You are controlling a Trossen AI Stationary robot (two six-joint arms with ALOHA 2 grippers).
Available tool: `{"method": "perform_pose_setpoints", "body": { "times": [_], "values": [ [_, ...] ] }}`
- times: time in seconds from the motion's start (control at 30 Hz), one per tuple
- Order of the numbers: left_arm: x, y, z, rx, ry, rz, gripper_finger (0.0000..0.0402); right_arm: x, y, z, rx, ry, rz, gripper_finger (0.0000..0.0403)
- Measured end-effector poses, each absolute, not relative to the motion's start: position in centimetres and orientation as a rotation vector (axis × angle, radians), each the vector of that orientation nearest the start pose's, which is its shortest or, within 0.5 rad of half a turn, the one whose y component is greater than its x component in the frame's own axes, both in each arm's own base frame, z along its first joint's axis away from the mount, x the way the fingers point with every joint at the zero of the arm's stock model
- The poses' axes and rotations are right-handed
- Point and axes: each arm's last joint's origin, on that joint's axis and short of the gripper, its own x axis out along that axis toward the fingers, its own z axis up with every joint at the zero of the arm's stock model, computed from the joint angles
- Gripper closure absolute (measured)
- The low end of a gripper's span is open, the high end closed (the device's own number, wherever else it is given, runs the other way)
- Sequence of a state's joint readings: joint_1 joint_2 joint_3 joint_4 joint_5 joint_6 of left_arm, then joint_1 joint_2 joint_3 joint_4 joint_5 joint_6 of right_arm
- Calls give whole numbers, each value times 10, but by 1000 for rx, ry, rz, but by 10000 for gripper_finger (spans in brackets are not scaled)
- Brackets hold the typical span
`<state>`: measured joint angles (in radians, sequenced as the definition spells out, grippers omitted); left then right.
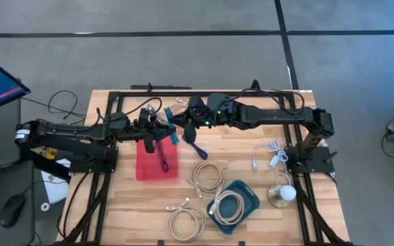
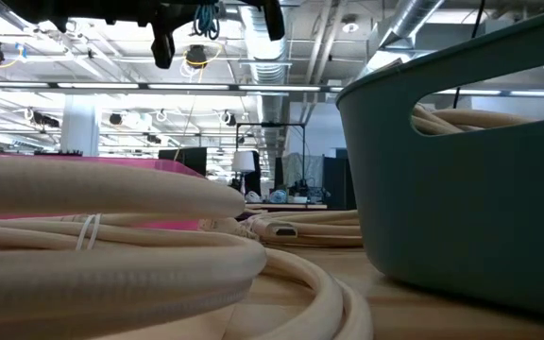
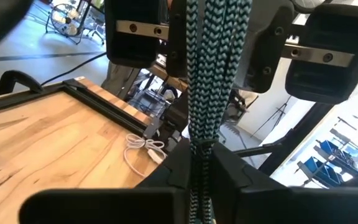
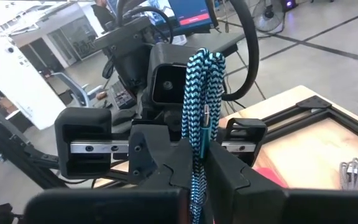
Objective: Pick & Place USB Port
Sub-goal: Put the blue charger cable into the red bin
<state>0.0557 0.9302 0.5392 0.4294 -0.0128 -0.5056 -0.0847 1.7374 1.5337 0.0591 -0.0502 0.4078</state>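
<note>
A teal-and-black braided USB cable (image 1: 173, 130), bundled into several strands, hangs in the air above the far end of the pink tray (image 1: 149, 171). My left gripper (image 3: 201, 168) reaches it from the table's left and my right gripper (image 4: 197, 168) from the right. Both are shut on it and face each other fingertip to fingertip. The bundle's looped end (image 4: 204, 56) stands up above the fingers, with a metal plug (image 4: 206, 115) among the strands. In the low view the cable (image 2: 206, 17) shows at the top edge, well off the table. My left gripper pinches the bundle's strands (image 3: 199, 146) between its two fingers. It comes in level from the table's left, across the strands. The bundle is clear of the table. My right gripper pinches the same bundle (image 4: 199, 152) between its two fingers, level from the table's right, close against the left gripper's fingertips. The strands run upright through the hold, with the loop above.
A purple cable (image 1: 164, 156) lies in the pink tray and a dark one (image 1: 195, 147) beside it. Beige coiled cables (image 1: 207, 174) (image 1: 187, 222) lie near the front. A teal basket (image 1: 248, 195) holds another coil. A white cable (image 1: 269, 154) and a round stand (image 1: 282, 195) lie at the right.
</note>
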Motion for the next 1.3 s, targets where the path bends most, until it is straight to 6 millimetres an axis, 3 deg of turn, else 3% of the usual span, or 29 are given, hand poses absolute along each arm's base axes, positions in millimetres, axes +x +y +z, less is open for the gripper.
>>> {"method": "perform_pose_setpoints", "body": {
  "times": [0.2, 0.33, 0.57, 0.83, 1.1, 1.3],
  "values": [
    [208, 12, 281, -510, -53, 54, 374, 405, -38, 364, 422, 144, -25, 316],
    [207, 12, 281, -513, -54, 59, 374, 393, -47, 370, 430, 186, -54, 297],
    [196, 14, 283, -581, -42, 143, 375, 362, -58, 388, 409, 247, -148, 308],
    [170, 15, 273, -713, 97, 304, 375, 325, -54, 410, 283, 265, -352, 326],
    [155, 15, 264, -778, 196, 378, 375, 293, -53, 416, 242, 359, -522, 327],
    [148, 11, 249, -848, 348, 448, 376, 280, -52, 420, 232, 374, -553, 327]
  ]
}}
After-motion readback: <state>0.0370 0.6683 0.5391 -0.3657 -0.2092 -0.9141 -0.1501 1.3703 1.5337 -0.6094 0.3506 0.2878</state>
